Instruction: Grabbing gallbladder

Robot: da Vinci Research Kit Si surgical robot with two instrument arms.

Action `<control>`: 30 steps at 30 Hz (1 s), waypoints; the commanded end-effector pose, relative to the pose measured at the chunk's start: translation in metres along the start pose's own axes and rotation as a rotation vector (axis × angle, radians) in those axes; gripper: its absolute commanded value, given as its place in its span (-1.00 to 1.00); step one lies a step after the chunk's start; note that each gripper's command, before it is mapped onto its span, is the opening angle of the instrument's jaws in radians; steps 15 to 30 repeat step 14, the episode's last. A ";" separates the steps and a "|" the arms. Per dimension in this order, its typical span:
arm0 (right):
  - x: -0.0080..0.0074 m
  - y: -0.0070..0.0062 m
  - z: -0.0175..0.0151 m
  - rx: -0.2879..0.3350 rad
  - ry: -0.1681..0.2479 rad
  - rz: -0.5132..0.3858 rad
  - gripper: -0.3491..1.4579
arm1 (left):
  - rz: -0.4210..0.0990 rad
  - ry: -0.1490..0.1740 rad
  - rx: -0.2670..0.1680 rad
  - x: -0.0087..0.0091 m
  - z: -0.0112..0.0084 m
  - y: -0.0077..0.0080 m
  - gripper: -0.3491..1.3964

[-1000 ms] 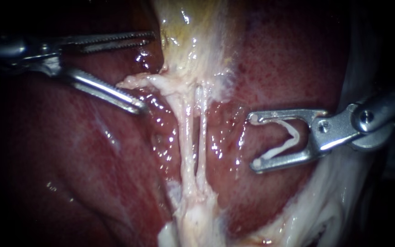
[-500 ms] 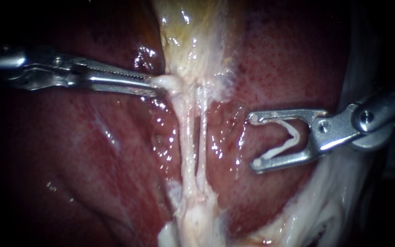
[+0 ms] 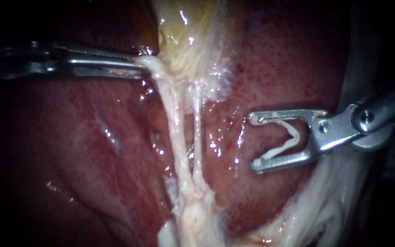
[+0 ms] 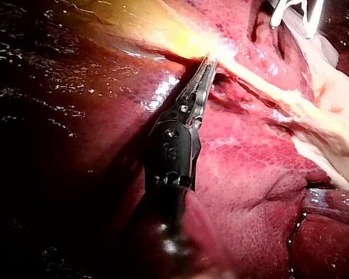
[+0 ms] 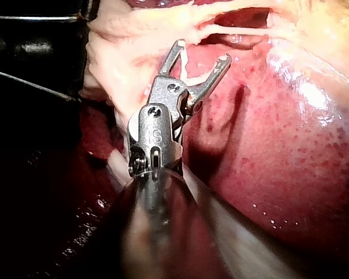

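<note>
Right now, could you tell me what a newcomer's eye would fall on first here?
The left instrument, at the view's upper left, grips the gallbladder at its pale lower end, above two taut tubes. At right, the right instrument holds an open white clip over the liver.

Wet, glossy red liver [image 3: 92,151]; polished metal right instrument [image 3: 254,141].

My left instrument [image 3: 142,67] clamps gallbladder [image 3: 184,41] edge; right instrument [image 3: 255,140] holds a clip [image 3: 292,137].

Bkgd black round edges; bright light centre, glare spots on wet liver [image 3: 78,151].
</note>
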 end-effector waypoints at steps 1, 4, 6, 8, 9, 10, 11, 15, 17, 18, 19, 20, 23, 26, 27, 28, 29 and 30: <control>0.0000 0.0000 0.0000 0.000 0.000 0.000 -0.07 | -0.004 0.005 0.002 0.0002 -0.0003 -0.0001 -1.00; 0.0000 0.0000 0.0000 0.000 0.000 0.000 -0.07 | -0.006 0.005 0.011 -0.0002 -0.0003 -0.0001 -1.00; 0.0000 0.0000 0.0000 0.000 0.000 0.000 -0.07 | -0.006 0.006 0.019 -0.0006 -0.0001 -0.0001 -1.00; 0.0000 0.0000 0.0000 0.000 0.000 0.000 -0.07 | -0.006 0.006 0.022 -0.0008 0.0000 -0.0002 -1.00; 0.0000 0.0000 0.0000 0.000 0.000 0.000 -0.07 | -0.007 0.006 0.023 -0.0007 0.0000 -0.0002 -1.00; 0.0000 0.0000 0.0000 0.000 0.000 0.000 -0.07 | -0.008 0.006 0.024 -0.0007 -0.0001 -0.0003 -1.00; 0.0000 0.0000 0.0000 0.000 0.000 0.000 -0.07 | -0.008 0.006 0.025 -0.0007 -0.0001 -0.0003 -1.00; 0.0000 0.0000 0.0000 0.000 0.000 0.000 -0.07 | -0.010 0.006 0.025 -0.0008 0.0001 -0.0003 -1.00; 0.0000 0.0000 0.0000 0.000 0.000 0.000 -0.07 | -0.010 0.006 0.025 -0.0008 0.0001 -0.0003 -1.00; 0.0000 0.0000 0.0000 0.000 0.000 0.000 -0.07 | -0.010 0.006 0.025 -0.0008 0.0001 -0.0003 -1.00; 0.0000 0.0000 0.0000 0.000 0.000 0.000 -0.07 | -0.010 0.006 0.025 -0.0008 0.0001 -0.0003 -1.00; 0.0000 0.0000 0.0000 0.000 0.000 0.000 -0.07 | -0.010 0.006 0.025 -0.0008 0.0001 -0.0003 -1.00; 0.0000 0.0000 0.0000 0.000 0.000 0.000 -0.07 | -0.010 0.006 0.025 -0.0008 0.0001 -0.0003 -1.00; 0.0000 0.0000 0.0000 0.000 0.000 0.000 -0.07 | -0.010 0.006 0.025 -0.0008 0.0001 -0.0003 -1.00; 0.0000 0.0000 0.0000 0.000 0.000 0.000 -0.07 | -0.010 0.006 0.025 -0.0008 0.0001 -0.0003 -1.00; 0.0000 0.0000 0.0000 0.000 0.000 0.000 -0.07 | -0.010 0.006 0.025 -0.0008 0.0001 -0.0003 -1.00; 0.0000 0.0000 0.0000 0.000 0.000 0.000 -0.07 | -0.010 0.006 0.025 -0.0008 0.0001 -0.0003 -1.00; 0.0000 0.0000 0.0000 0.000 0.000 0.000 -0.07 | -0.010 0.006 0.025 -0.0008 0.0001 -0.0003 -1.00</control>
